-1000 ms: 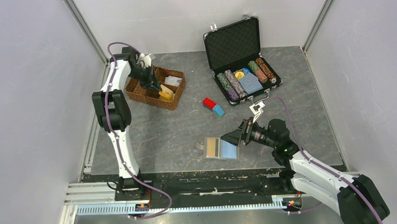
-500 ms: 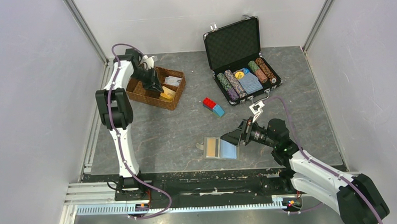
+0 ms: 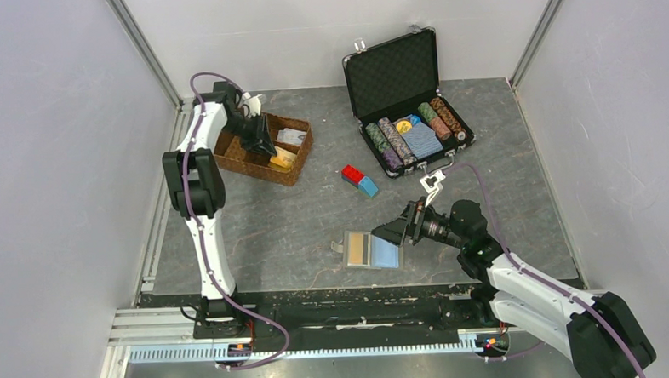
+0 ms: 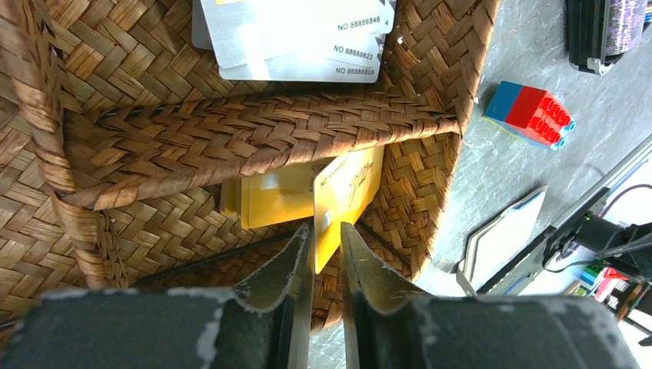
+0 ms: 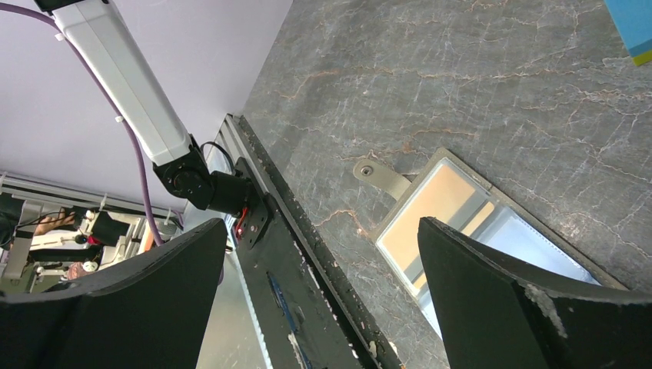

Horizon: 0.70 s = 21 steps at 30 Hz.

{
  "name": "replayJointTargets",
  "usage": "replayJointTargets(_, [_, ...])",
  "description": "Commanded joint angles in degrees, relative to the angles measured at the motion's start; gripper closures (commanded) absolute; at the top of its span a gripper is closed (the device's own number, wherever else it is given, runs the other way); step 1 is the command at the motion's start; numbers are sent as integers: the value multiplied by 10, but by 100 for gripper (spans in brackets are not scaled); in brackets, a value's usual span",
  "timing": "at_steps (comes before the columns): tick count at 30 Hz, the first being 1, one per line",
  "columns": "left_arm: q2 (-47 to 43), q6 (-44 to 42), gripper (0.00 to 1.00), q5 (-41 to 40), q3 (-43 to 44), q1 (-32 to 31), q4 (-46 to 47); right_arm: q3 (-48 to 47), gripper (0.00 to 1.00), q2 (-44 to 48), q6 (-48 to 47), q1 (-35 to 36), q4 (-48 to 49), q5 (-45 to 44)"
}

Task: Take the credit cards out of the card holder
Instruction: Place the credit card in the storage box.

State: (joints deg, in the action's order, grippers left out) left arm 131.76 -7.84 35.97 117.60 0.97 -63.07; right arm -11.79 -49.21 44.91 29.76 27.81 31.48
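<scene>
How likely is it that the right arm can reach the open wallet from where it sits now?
Probably yes. The right tool hangs wide open right beside the wallet, which lies flat on the table. Nothing stands between them, so the way looks free.

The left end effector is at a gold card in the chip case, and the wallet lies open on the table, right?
No: the gold card at the left end effector is in the wicker tray, per the left wrist view. The rest is right.

Tray [image 4: 231,138]: woven wicker, rough. Yellow card [image 4: 354,181]: smooth plastic, slight gloss. Table [image 5: 461,92]: grey veined stone look, matt. Case [image 3: 392,71]: metal edging.
</scene>
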Motion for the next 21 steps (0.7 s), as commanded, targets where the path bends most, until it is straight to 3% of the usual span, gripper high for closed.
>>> replayJointTargets(1, [13,-10,73,-11,20,-2,15,-17,2,-1,-12,-1,31,6])
replayJointTargets(21, [-12,19,49,-44,2,-3,49,-24,2,9,-29,-1,-13,-1])
